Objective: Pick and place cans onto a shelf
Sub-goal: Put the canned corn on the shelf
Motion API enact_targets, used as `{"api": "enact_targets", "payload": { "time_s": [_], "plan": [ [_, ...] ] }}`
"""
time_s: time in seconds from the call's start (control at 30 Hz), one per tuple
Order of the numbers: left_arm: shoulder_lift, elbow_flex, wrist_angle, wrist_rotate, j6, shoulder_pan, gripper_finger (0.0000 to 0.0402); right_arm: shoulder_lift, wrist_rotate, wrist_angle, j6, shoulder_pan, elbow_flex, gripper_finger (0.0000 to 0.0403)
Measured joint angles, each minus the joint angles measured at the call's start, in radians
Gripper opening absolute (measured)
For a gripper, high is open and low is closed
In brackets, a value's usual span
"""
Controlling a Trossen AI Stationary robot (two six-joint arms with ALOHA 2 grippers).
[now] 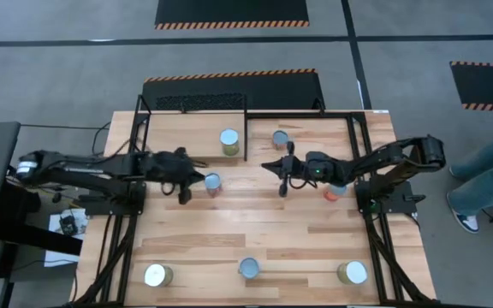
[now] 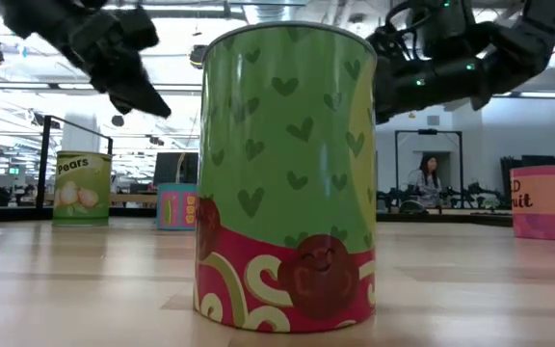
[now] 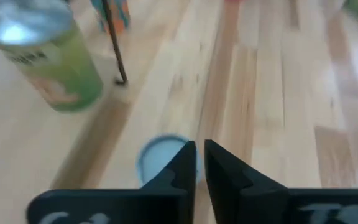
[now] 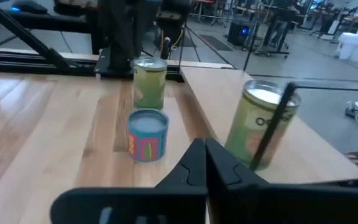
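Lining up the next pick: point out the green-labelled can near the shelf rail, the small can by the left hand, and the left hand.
Green-labelled tin can point(image 1: 229, 141), high view, silver top.
Small blue-topped can point(image 1: 213, 182), high view, top.
Left hand point(image 3: 200, 163), left wrist view, between fingertips.

Tabletop point(image 1: 255, 231): light wood planks, visible grain, smooth, faint satin sheen in the low view.

Shelf point(image 1: 255, 128): the same pale wood, edged with thin black metal rails, matt.

Cans: shiny silver-white metal tops, e.g. the one on the shelf point(image 1: 229, 138). Nearest can point(image 2: 285, 178) wears a printed label, green hearts over red and cream swirls, slight gloss. Pears can point(image 2: 82, 188) has a yellow-green label, similar finish.

Left gripper point(image 3: 200, 171) and right gripper point(image 4: 205, 163): fingers dark, matt, hard-looking, plastic or metal not clear.

Floor point(image 1: 58, 77): grey, smooth, dull.
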Motion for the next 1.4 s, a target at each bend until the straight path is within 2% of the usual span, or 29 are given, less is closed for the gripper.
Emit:
{"api": "enact_targets", "payload": {
  "time_s": [0.23, 0.43, 0.63, 0.73, 0.97, 1.13, 1.4],
  "plan": [
    [0.270, 0.188, -0.175, -0.003, -0.013, -0.035, 0.0085, -0.063, -0.001, -0.008, -0.008, 0.001, -0.022, 0.0010],
    [0.410, 0.268, -0.187, -0.003, 0.018, -0.062, 0.0123, -0.066, 0.000, -0.038, -0.010, 0.001, -0.023, 0.0006],
    [0.510, 0.282, -0.190, -0.012, 0.034, -0.067, 0.0127, -0.061, 0.000, -0.035, -0.011, 0.001, -0.023, 0.0011],
    [0.544, 0.282, -0.194, -0.056, 0.038, -0.067, 0.0127, -0.060, 0.000, -0.040, -0.011, 0.001, -0.022, 0.0012],
    [0.568, 0.282, -0.193, -0.089, 0.038, -0.066, 0.0127, -0.060, 0.000, -0.041, -0.012, 0.001, -0.022, 0.0007],
    [0.576, 0.273, -0.197, -0.086, 0.044, -0.067, 0.0105, -0.060, 0.000, -0.043, -0.012, 0.001, -0.022, 0.0010],
    [0.572, 0.258, -0.175, -0.088, 0.108, -0.067, 0.0013, -0.060, 0.000, -0.047, -0.011, 0.001, -0.022, 0.0009]
  ]
}}
